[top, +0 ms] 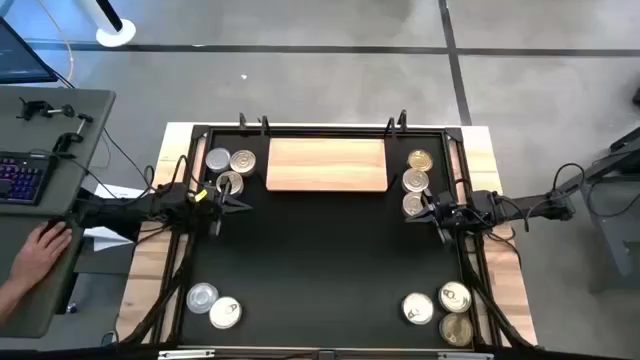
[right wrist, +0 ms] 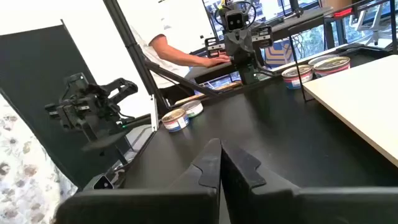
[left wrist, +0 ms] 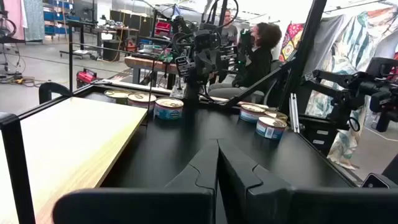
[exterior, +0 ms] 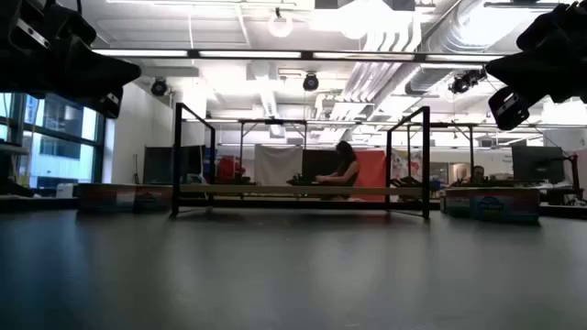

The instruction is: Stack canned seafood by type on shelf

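The shelf (top: 325, 165) is a pale wood board held up off the black mat in a black metal frame at the far middle. Three tins (top: 230, 170) stand left of it and three more (top: 415, 182) right of it. Two tins (top: 214, 305) sit at the near left and three (top: 443, 312) at the near right. My left gripper (top: 238, 205) hangs above the mat beside the far-left tins, shut and empty (left wrist: 217, 163). My right gripper (top: 426, 206) hangs beside the far-right tins, also shut and empty (right wrist: 221, 163). Both point toward the table's middle.
A black frame (top: 200, 135) edges the mat, with the uprights of the shelf's frame at the far rail. Open mat (top: 320, 260) lies between the two arms and the near tins. A person's hand (top: 40, 245) rests on a side desk left of the table, by a keyboard (top: 20, 178).
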